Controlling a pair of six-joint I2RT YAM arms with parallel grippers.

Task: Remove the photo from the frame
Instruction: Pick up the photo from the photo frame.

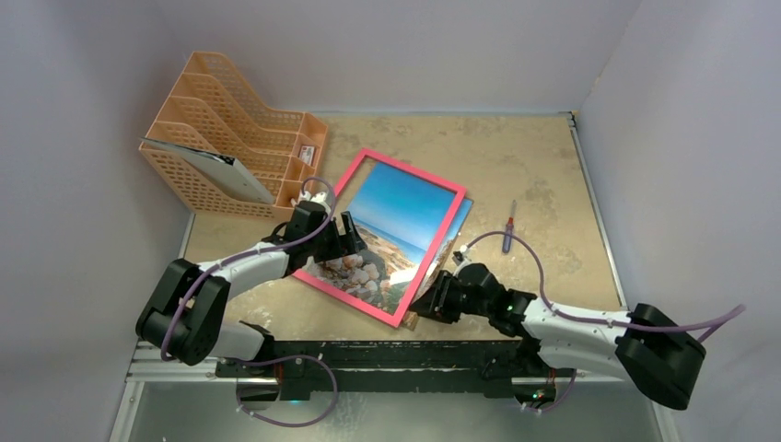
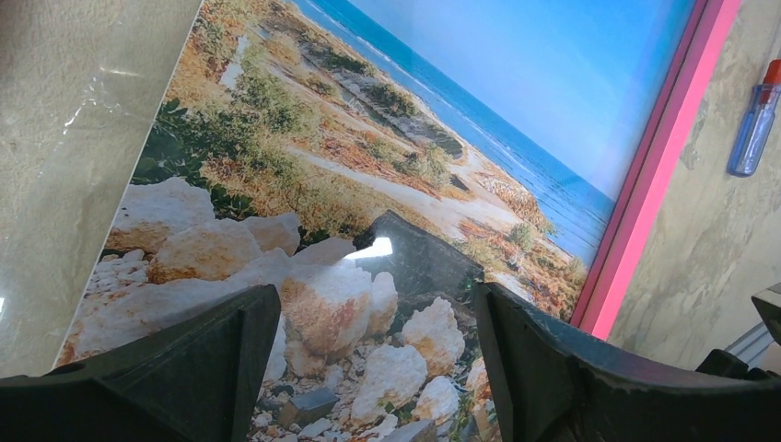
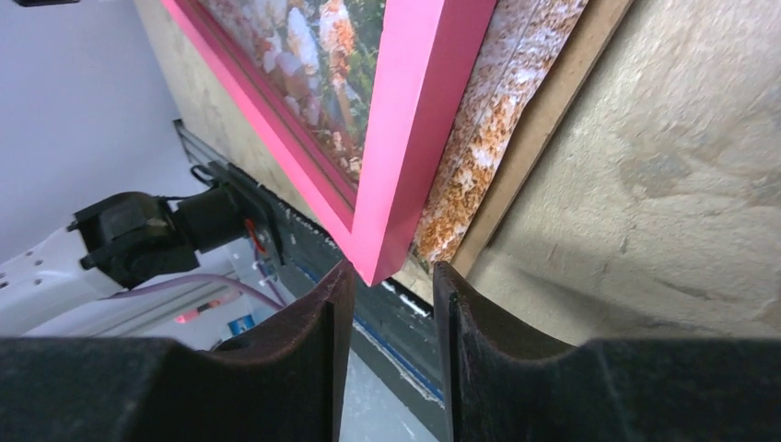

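The pink frame [image 1: 433, 258] lies tilted on the table, with the photo [image 1: 396, 207] of blue sea and pale rocks showing inside it. A strip of the photo [image 3: 488, 157] and the brown backing board [image 3: 553, 120] stick out from under the frame's right side [image 3: 424, 120]. My left gripper [image 1: 348, 238] hangs open over the rocky part of the photo [image 2: 368, 138], its jaws wide apart and holding nothing. My right gripper [image 1: 425, 308] stands at the frame's near corner. Its jaws are apart, and the pink corner sits just beyond the fingertips [image 3: 343, 276], not clamped.
An orange mesh file rack [image 1: 230, 129] with a folder in it stands at the back left. A blue pen-like tool with a red cap [image 1: 508, 235] lies to the right of the frame. Grey walls close in the table on three sides. A metal rail [image 1: 368, 354] runs along the near edge.
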